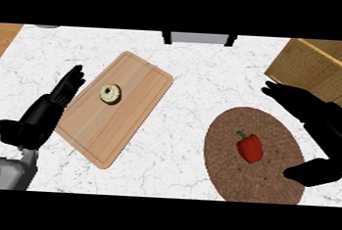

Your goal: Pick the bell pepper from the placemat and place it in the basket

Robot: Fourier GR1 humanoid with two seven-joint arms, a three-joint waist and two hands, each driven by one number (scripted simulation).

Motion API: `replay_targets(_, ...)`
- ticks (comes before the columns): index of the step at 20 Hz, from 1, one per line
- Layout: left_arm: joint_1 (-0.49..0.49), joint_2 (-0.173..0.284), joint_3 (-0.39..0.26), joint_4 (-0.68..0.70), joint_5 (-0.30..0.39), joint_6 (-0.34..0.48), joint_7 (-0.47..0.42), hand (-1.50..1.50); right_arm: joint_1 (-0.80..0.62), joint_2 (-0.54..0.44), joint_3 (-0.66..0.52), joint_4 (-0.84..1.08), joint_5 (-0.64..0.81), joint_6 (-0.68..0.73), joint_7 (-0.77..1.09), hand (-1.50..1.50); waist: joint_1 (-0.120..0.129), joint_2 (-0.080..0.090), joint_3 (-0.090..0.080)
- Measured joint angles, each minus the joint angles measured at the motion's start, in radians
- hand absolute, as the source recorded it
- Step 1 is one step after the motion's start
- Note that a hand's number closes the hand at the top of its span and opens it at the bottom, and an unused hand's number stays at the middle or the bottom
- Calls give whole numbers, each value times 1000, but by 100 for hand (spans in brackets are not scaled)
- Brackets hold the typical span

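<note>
There is one view only, taken from the robot's head and facing steeply down onto the white marble counter [197,89], so nothing is shared with a second camera. It sits close enough that the counter fills nearly the whole frame, with wooden floor showing only past the counter's far left corner and a woven basket [317,68] cut off at its far right corner. The counter's near edge lies below the frame; the left hand [40,115] comes in from the lower left corner and the right hand from the right edge.
</note>
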Motion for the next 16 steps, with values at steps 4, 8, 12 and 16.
replay_targets(4, -11, -15, -4, -8, -10, 5, 11, 0, -13, -91, -43, -97, -136, 187, 121, -150, 2, 4, 2)
replay_targets(8, 2, -23, 5, -20, -21, -2, 9, 0, 16, -160, -150, -179, -286, 313, 198, -150, 5, 6, 4)
replay_targets(12, 18, -41, 17, -30, -40, -17, 0, 0, 64, -166, -261, -202, -339, 390, 209, -150, 10, 8, 5)
replay_targets(16, 4, -51, 41, -44, -47, -42, 31, 0, 107, -109, -309, -222, -296, 425, 204, -150, 14, 10, 5)
